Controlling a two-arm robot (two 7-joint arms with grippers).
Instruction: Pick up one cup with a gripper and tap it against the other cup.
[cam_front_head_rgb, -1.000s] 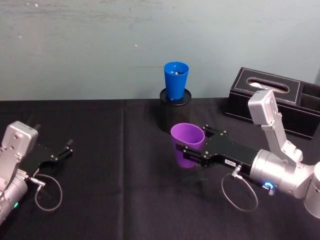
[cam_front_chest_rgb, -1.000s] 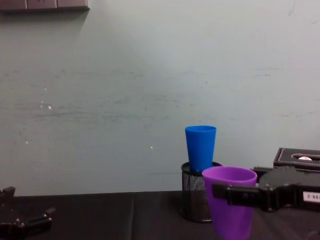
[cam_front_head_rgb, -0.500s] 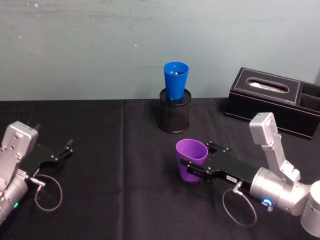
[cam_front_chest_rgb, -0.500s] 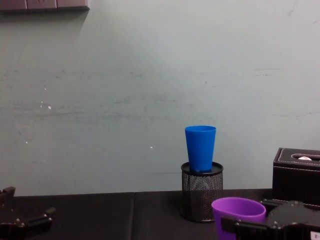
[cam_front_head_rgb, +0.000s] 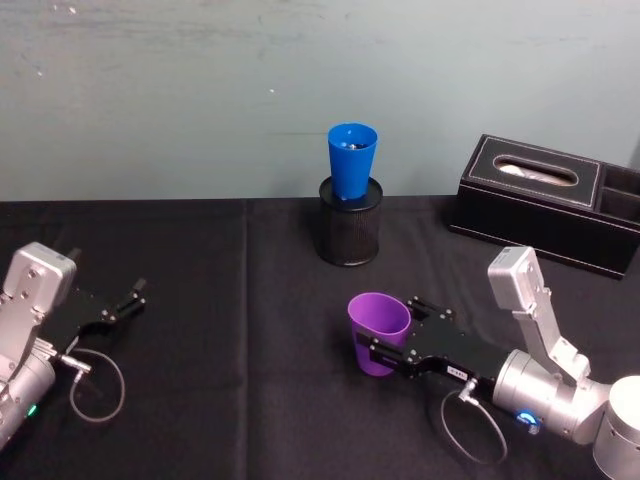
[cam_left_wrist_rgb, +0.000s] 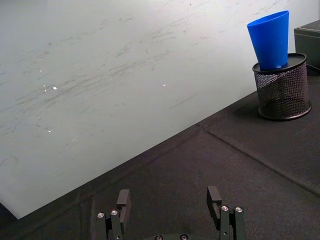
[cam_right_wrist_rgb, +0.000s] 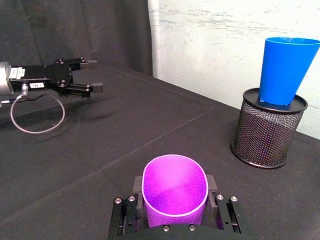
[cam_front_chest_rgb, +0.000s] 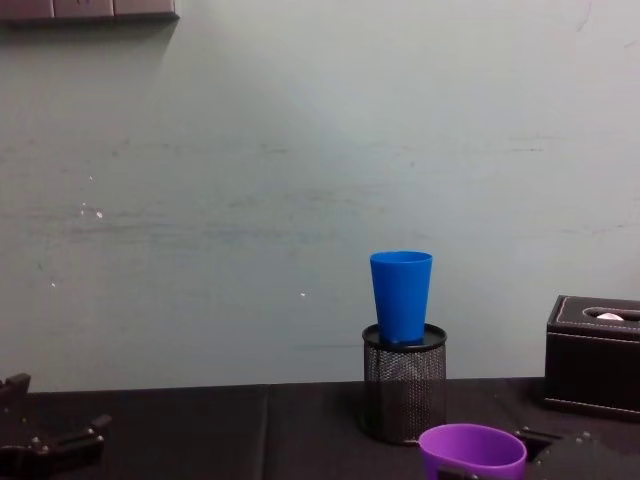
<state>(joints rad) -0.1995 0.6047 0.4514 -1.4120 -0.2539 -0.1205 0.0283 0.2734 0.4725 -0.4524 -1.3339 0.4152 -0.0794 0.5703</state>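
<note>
My right gripper (cam_front_head_rgb: 376, 351) jaws pinch the purple cup (cam_front_head_rgb: 378, 333) mid-wall. It looks light, smooth, probably slippery; I'd hold just below the rim. Left gripper (cam_front_head_rgb: 125, 301) parked, jaws spread.

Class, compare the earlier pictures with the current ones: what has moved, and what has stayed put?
The right gripper, shut on the purple cup, has carried it almost straight down, away from the blue cup. The blue cup stays on the mesh holder; the left gripper stays parked, open.
</note>
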